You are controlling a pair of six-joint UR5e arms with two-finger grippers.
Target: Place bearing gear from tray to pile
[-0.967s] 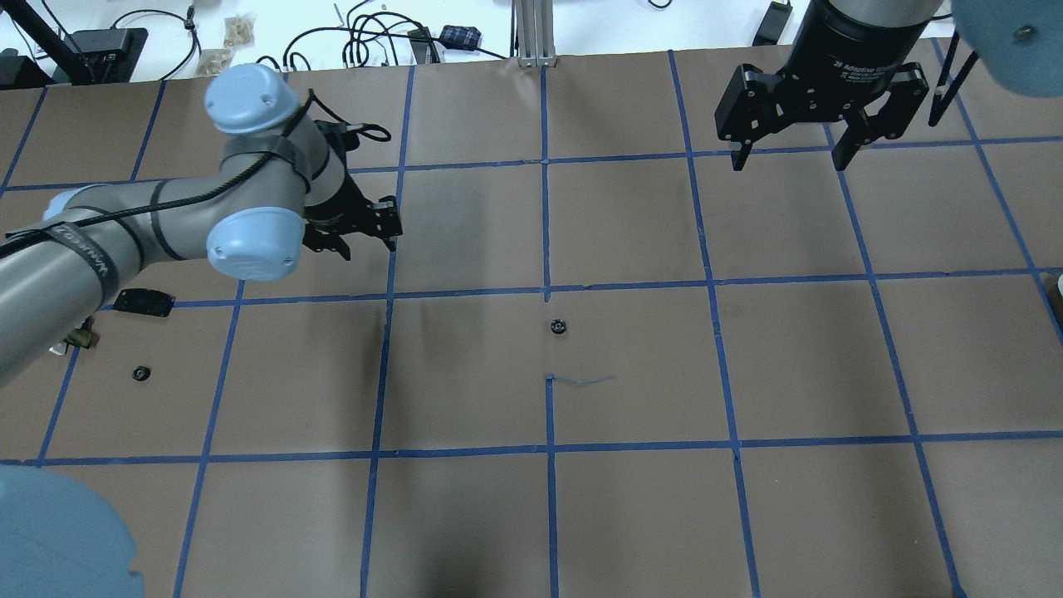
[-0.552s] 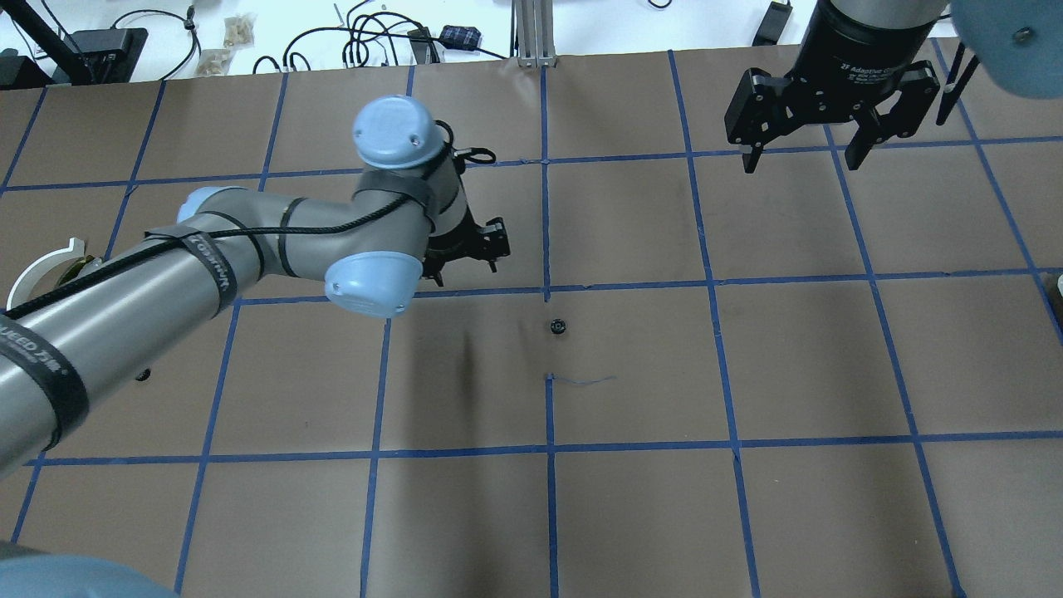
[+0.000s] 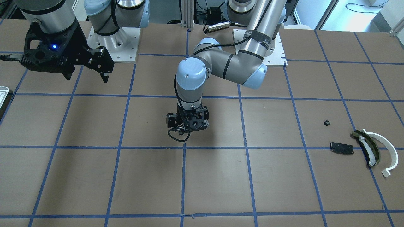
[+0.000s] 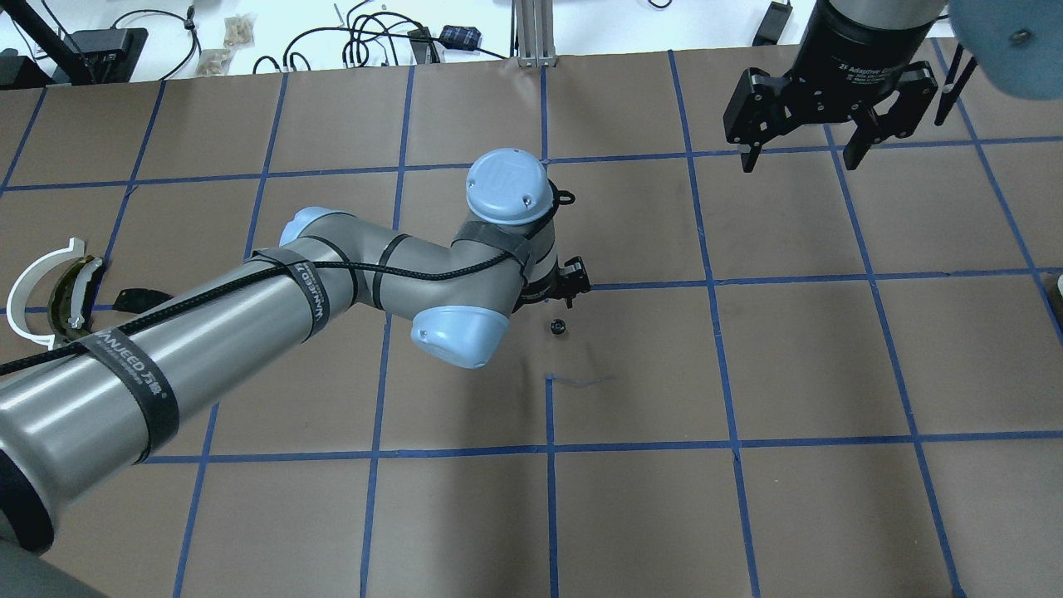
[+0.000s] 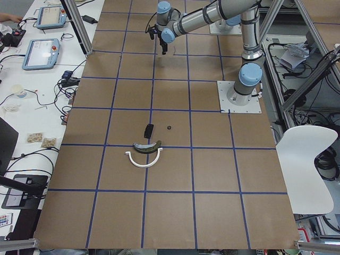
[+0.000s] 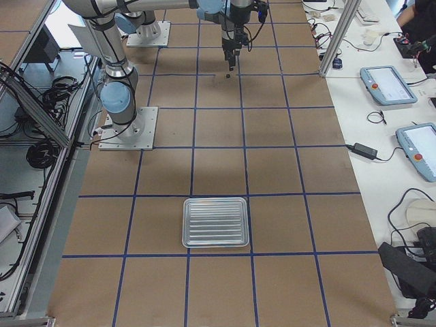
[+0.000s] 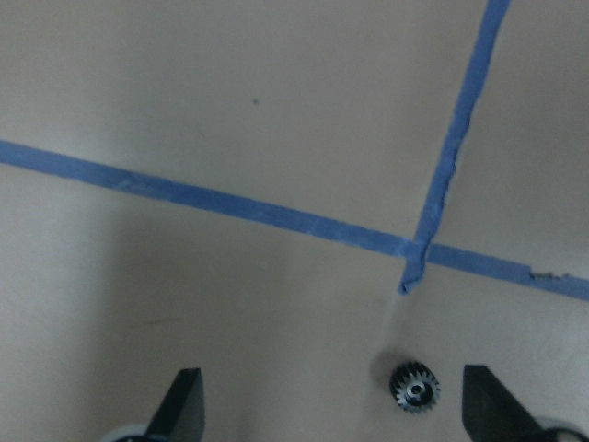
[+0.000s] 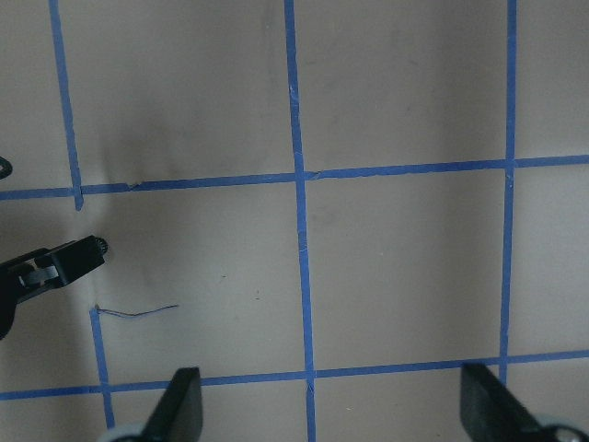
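Note:
A small black bearing gear (image 4: 558, 326) lies on the brown paper near the table's middle; it also shows in the left wrist view (image 7: 415, 387). My left gripper (image 4: 573, 282) hangs open and empty just above and beside it, and the gear sits low between the fingers, nearer the right-hand one (image 7: 488, 410). The silvery tray (image 6: 214, 222) lies far off on my right side. The pile is at the left: white arc (image 4: 33, 278), olive curved piece (image 4: 80, 278), black plate (image 4: 137, 297). A second gear (image 3: 326, 122) lies by the pile. My right gripper (image 4: 799, 158) is open and empty, held high.
Blue tape lines cross the brown paper; a tape corner (image 7: 411, 267) lies just beyond the gear. Cables and boxes (image 4: 374, 37) sit past the far edge. The left arm's elbow and forearm (image 4: 249, 316) stretch across the left half of the table.
My left arm has swung right from the pile side to the table's middle, bringing its open gripper over the central gear. The right gripper has hardly moved.

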